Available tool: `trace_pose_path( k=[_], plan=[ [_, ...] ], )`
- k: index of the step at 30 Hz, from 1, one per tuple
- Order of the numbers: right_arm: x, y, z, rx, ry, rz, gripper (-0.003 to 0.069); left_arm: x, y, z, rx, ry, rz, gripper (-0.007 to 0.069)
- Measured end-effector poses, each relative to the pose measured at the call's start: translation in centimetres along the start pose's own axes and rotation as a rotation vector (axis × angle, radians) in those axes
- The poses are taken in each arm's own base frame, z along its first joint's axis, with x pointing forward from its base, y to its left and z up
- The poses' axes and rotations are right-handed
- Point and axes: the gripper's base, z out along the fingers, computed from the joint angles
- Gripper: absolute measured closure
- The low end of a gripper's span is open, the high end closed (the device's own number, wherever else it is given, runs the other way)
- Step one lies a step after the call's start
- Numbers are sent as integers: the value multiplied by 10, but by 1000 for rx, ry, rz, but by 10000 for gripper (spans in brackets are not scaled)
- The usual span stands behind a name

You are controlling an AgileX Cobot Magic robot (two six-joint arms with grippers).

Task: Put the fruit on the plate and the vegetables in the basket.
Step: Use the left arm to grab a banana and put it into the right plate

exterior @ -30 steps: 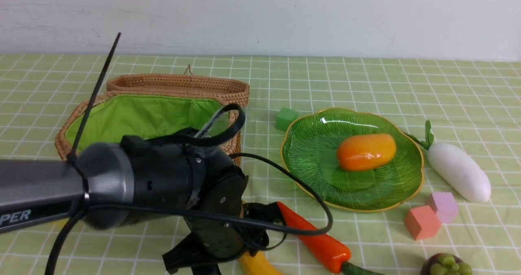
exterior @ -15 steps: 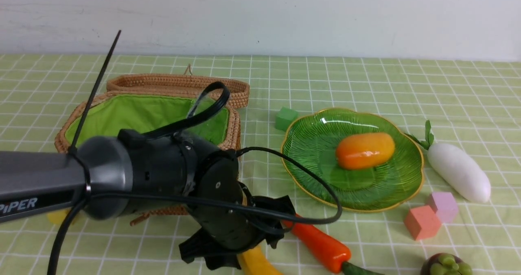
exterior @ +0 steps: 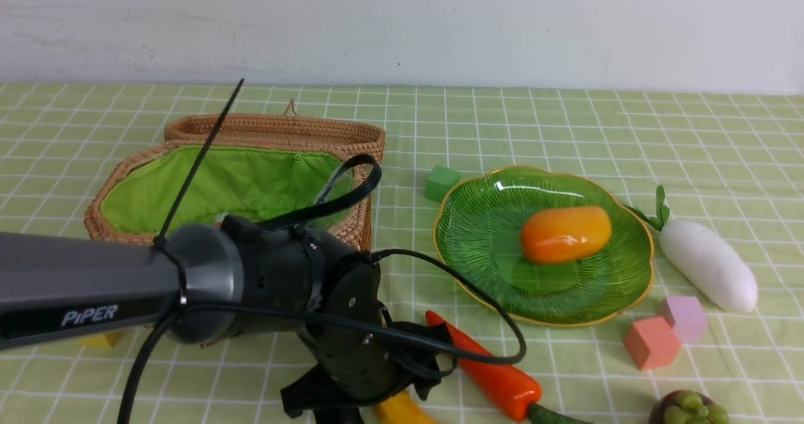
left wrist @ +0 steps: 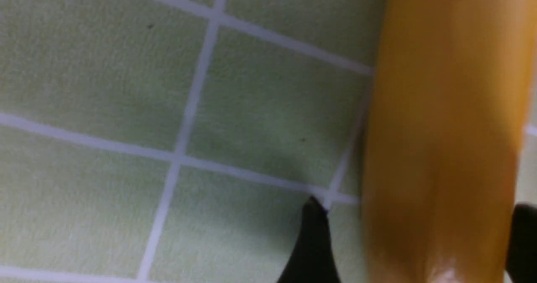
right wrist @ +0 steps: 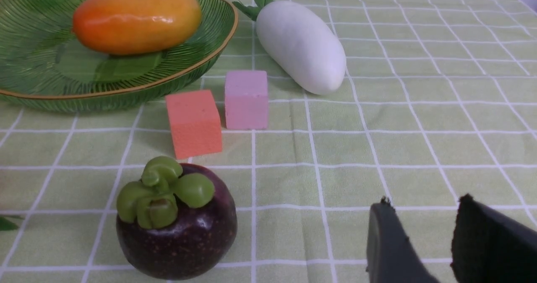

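The left tool [left wrist: 417, 216] stood released astride the banana [left wrist: 440, 107], which lay near the front edge of the tabletop [left wrist: 84, 65], its long axis running between the jaws, far nearer this arm than the parted right tool [right wrist: 423, 216].

This looked like a robotics lab bench, though little of the room showed: a green-checked worktop [exterior: 565, 116] against a bare white wall [exterior: 440, 22] across the top, foam cubes [exterior: 652, 342] at lower right, a PiPER-branded arm [exterior: 88, 286] at lower left.
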Motion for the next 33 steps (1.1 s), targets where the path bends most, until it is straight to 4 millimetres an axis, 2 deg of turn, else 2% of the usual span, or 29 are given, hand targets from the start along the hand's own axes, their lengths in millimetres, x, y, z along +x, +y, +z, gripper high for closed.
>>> trace_pose_path(
  k=[3,7,9,10,18,23,25,29,31,33],
  plan=[
    [0,0,0,0,0,-1,417,0,0,0,-5,0,20,111],
    [0,0,0,0,0,-1,417,0,1,-2,-8,1,49,205],
    [0,0,0,0,0,-1,417,1,0,-11,-3,4,79,302],
    [0,0,0,0,0,-1,417,1,0,-15,2,6,91,320],
    [0,0,0,0,0,-1,417,16,3,-58,22,122,316,315],
    [0,0,0,0,0,-1,417,17,-7,-95,150,102,556,315],
    [0,0,0,0,0,-1,417,9,-14,-104,178,77,591,315],
    [0,0,0,0,0,-1,417,-38,-42,-130,231,-22,614,315],
    [0,0,0,0,0,-1,417,-61,-62,-137,257,-85,640,315],
    [0,0,0,0,0,-1,417,-75,-81,-138,278,-121,662,315]
  ],
)
